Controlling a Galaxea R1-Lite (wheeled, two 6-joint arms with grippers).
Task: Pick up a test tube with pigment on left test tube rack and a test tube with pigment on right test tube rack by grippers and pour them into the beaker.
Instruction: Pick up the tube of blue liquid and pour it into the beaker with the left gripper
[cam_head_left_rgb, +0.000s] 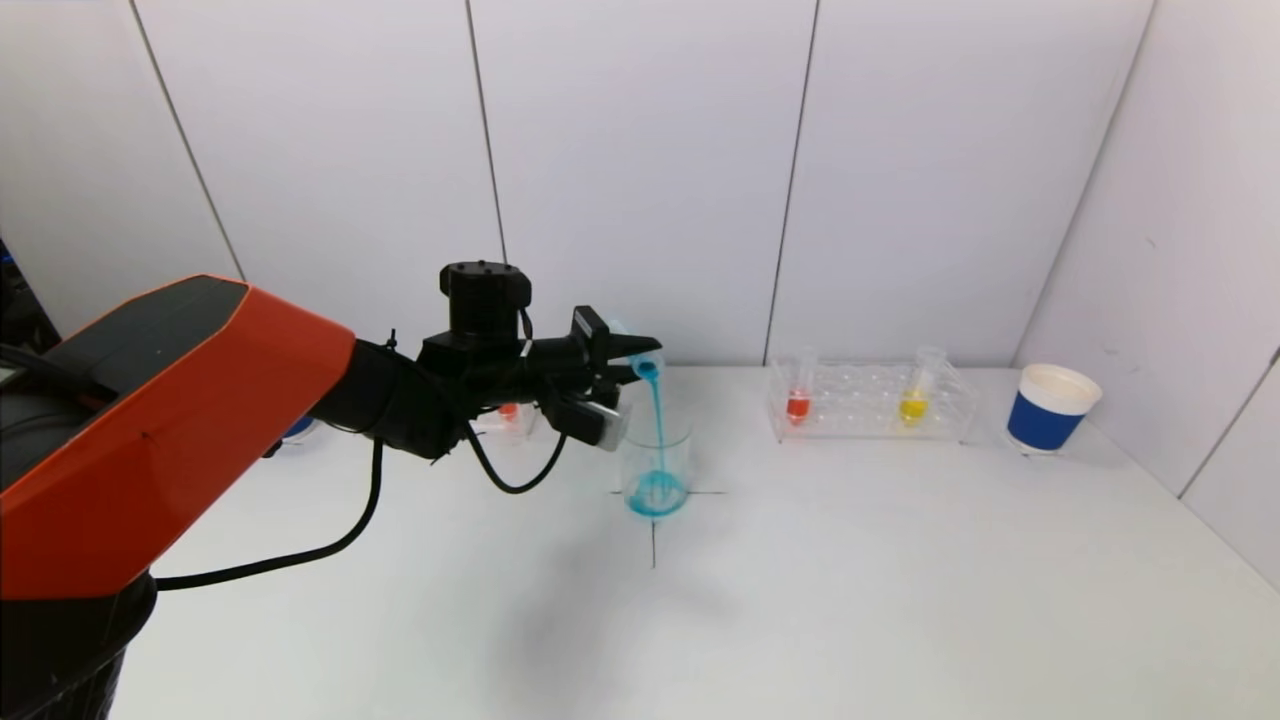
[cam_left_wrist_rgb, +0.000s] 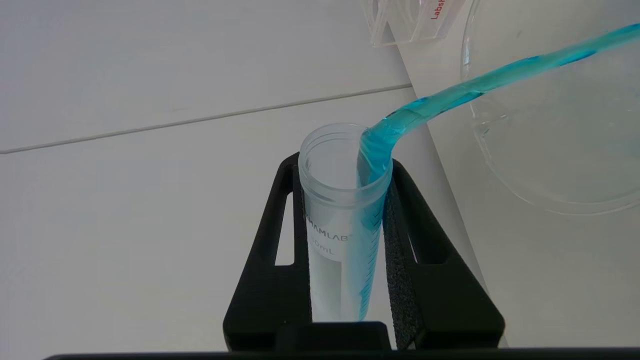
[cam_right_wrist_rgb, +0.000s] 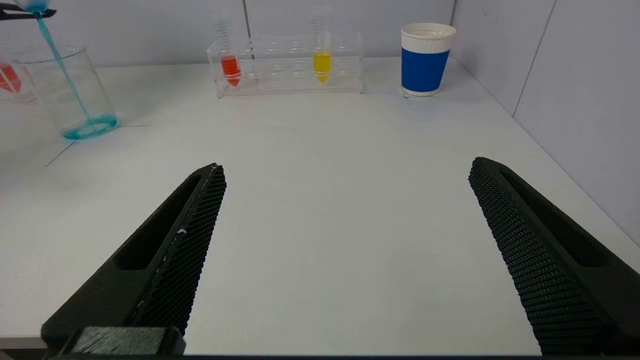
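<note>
Tipped test tube (cam_left_wrist_rgb: 345, 220) clamped between left gripper (cam_left_wrist_rgb: 345, 200) fingers (cam_left_wrist_rgb: 410, 240), seemingly mid-length.

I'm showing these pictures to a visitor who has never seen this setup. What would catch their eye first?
First, the blue stream falling from the tilted test tube, held by the left gripper, into the beaker at the table's middle. Next, the red tube and yellow tube in the right rack, beside a blue cup.

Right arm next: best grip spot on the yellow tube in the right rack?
Judging by pose: take the yellow tube on its clear upper section above the rack, coming from the front, pincer fingers either side. It stands upright with neighbouring holes empty, then lifts straight up.
</note>
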